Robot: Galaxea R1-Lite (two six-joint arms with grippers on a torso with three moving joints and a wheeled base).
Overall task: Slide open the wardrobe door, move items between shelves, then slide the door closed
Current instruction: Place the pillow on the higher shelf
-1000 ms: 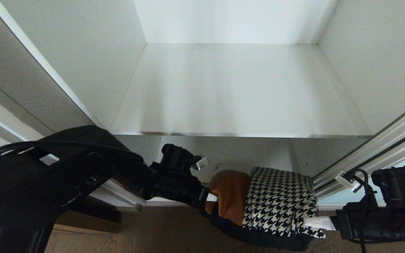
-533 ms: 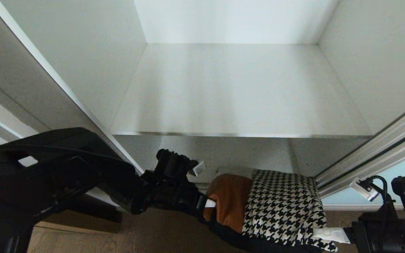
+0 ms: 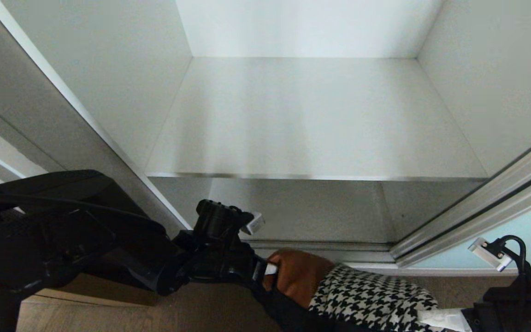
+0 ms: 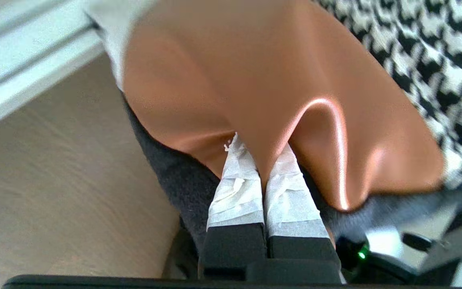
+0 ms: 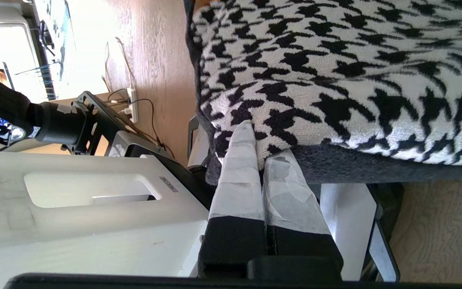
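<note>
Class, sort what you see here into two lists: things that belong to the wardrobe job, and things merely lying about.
Job: bag, left gripper, right gripper, upper shelf, sliding door.

Lying about: power strip, wooden floor.

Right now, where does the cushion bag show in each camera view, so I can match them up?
Head view: the bag is at the bottom centre, below the shelf, between both grippers.
Left wrist view: its tan leather end fills the upper middle, pinched by the left gripper.
Right wrist view: its houndstooth end spans the upper right, pinched by the right gripper.
Shared landmark: the wood floor under the bag.
</note>
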